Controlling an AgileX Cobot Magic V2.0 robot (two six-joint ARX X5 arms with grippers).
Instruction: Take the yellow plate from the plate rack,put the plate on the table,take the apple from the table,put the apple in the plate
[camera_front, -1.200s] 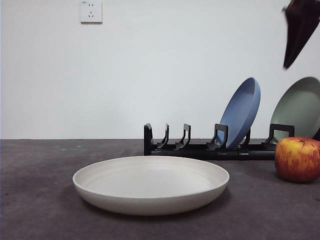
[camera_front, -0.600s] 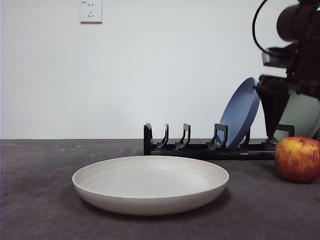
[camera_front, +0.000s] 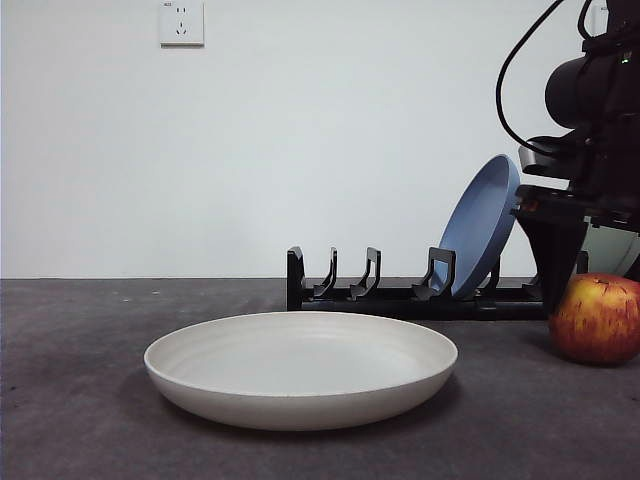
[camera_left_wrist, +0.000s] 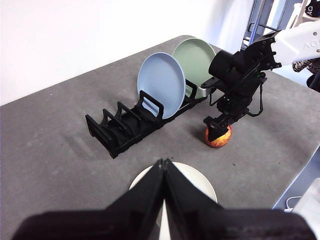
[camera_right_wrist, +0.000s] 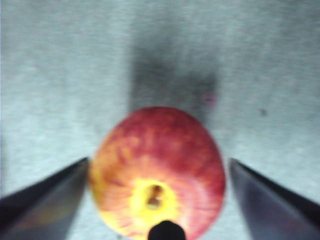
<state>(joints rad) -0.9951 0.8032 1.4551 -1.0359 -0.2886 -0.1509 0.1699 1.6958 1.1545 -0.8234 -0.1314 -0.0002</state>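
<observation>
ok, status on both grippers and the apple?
Right gripper open, jaws either side of the apple, which sits on the table. Left gripper shut, above the yellow plate. Nothing in the way.

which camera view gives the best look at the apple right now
The right wrist view: the apple fills the frame between the right gripper's open fingers, stem dimple showing. The front view cuts it off at the picture's edge behind the gripper; the left wrist view shows it small and partly hidden.
</observation>
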